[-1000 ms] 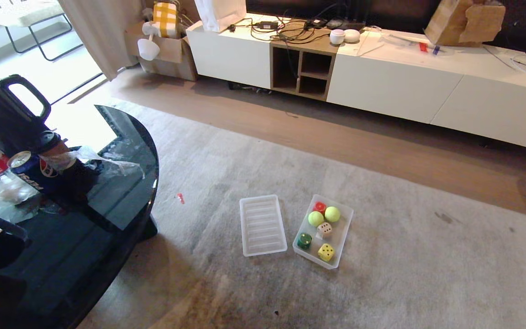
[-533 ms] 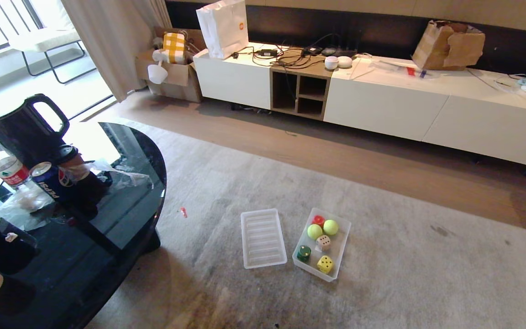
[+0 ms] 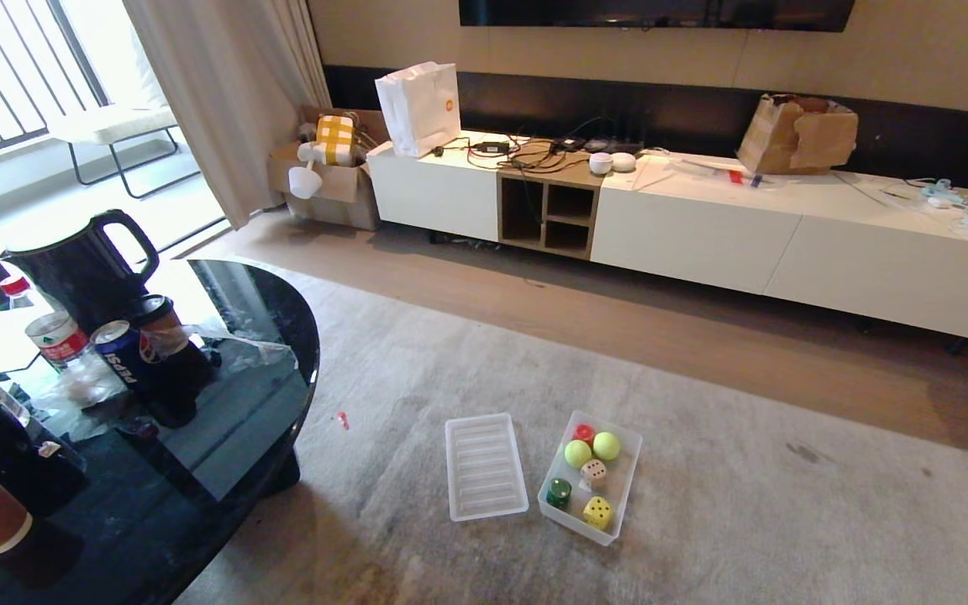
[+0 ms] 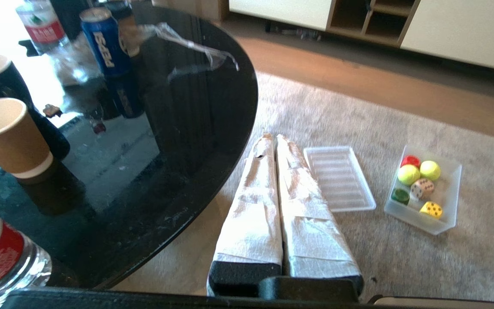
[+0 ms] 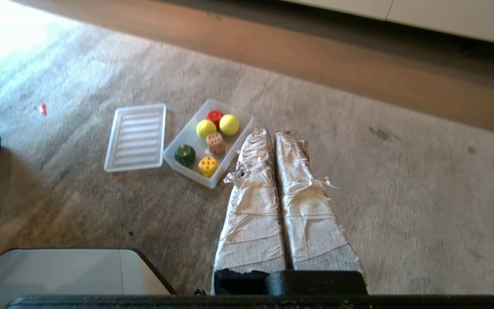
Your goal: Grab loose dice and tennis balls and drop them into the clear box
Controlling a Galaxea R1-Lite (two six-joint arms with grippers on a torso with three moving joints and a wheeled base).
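Where the grey carpet [image 3: 702,521] lies before the robot, the clear box [image 3: 628,470] sits with both tennis balls [image 3: 578,454] side by side at its far end, touching, next to a red die [image 3: 584,433]. The beige die [image 3: 594,472] rests just nearer than the balls, the yellow die [image 3: 598,512] in the near corner, and a green die [image 3: 559,491] beside them against the box's left wall. The ribbed lid [image 3: 484,466] lies flat on the carpet just left of the box, apart from it. The left gripper [image 4: 276,139] and right gripper [image 5: 270,133] hang above the carpet, well short of the box, each with its wrapped fingers [image 5: 255,206] pressed together and nothing between them. A black glass table [image 3: 223,437] stands further left.
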